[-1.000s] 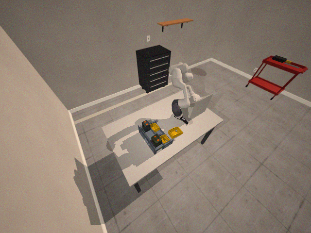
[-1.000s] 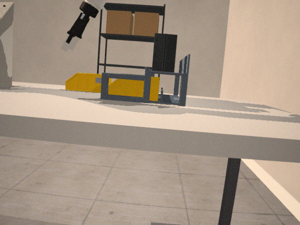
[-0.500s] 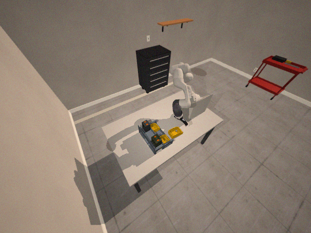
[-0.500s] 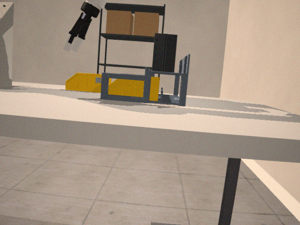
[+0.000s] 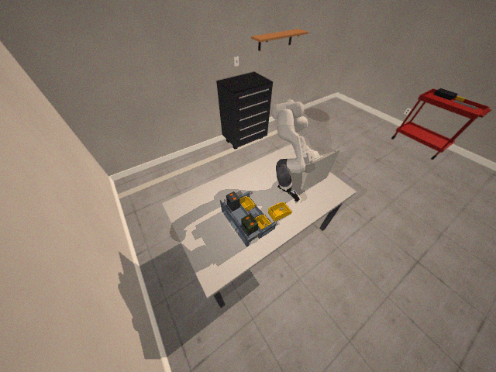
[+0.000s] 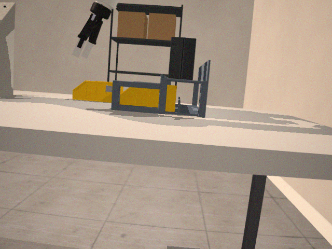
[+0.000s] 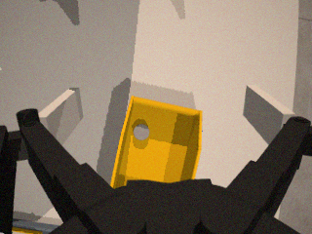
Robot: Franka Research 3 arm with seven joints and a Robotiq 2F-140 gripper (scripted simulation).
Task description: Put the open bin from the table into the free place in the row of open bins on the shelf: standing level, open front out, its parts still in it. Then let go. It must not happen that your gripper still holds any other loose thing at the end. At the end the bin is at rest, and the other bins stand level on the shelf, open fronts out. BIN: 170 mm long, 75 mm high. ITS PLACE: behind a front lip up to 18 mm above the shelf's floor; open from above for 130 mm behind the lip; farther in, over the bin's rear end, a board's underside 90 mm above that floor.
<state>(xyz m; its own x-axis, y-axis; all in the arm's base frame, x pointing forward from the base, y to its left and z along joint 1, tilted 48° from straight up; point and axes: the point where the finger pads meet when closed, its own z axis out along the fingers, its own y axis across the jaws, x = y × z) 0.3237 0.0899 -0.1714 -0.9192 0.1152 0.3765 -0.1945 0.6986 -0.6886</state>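
A yellow open bin (image 5: pixel 280 211) stands on the white table just in front of the grey shelf (image 5: pixel 246 218). It also shows in the side view (image 6: pixel 92 91) and in the wrist view (image 7: pixel 158 150), with a small round grey part inside. Two yellow bins (image 5: pixel 248 203) (image 5: pixel 263 221) sit in the shelf, with a free gap between them. My gripper (image 5: pixel 295 196) (image 6: pixel 83 52) is open and empty. It hangs tilted above the table, high over the loose bin. In the wrist view its fingers spread wide, with the bin between and below them.
Two dark boxes with orange spots (image 5: pixel 232 198) (image 5: pixel 249 225) sit on the shelf's upper board. A grey panel (image 5: pixel 320 170) stands by the arm's base at the table's far end. Off the table are a black drawer cabinet (image 5: pixel 245 108), a red cart (image 5: pixel 440 120) and a metal rack with cardboard boxes (image 6: pixel 146 25).
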